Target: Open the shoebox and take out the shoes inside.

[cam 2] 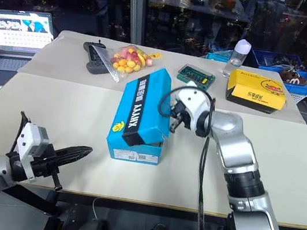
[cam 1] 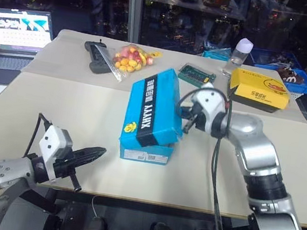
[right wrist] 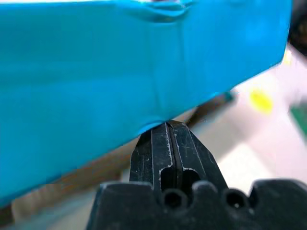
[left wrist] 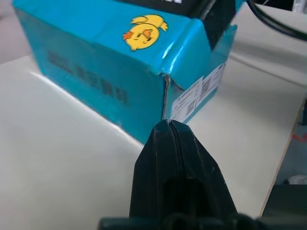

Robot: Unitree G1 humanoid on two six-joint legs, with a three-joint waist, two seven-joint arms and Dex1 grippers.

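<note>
The table (cam 1: 45, 133) has wide free surface at the left and right of the 1 shoebox (cam 1: 150, 114), which stands in the middle, well away from the front edge, its lid lifted on the right side. The right gripper (cam 1: 185, 122), fingers pressed together, touches under that lid edge. The left gripper (cam 1: 93, 153), also pressed together and holding nothing, hovers near the front edge, apart from the box.

Evenly lit tabletop against dark, reflective glass behind.
Soft shadows under the shoebox (cam 1: 152, 115); mild sheen on its blue lid; right wrist close-up blurred, perhaps from motion, background there out of focus.
</note>
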